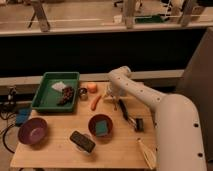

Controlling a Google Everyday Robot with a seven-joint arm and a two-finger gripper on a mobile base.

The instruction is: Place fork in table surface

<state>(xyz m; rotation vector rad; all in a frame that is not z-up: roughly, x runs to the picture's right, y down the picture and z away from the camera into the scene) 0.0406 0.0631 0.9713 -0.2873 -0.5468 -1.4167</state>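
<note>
My gripper (111, 96) hangs low over the light wooden table surface (55, 150), at its back middle, just right of the carrot (95, 101). The white arm reaches to it from the right. A thin pale sliver under the gripper may be the fork, but I cannot make it out for certain. The wrist hides what lies directly beneath.
A green tray (44, 93) with food bits stands back left, with an orange (92, 87) beside it. A black-handled utensil (127, 114) lies right of the gripper. A purple bowl (33, 131), a red bowl with a teal sponge (101, 125), a dark block (82, 141) and a beige whisk (146, 152) sit nearer.
</note>
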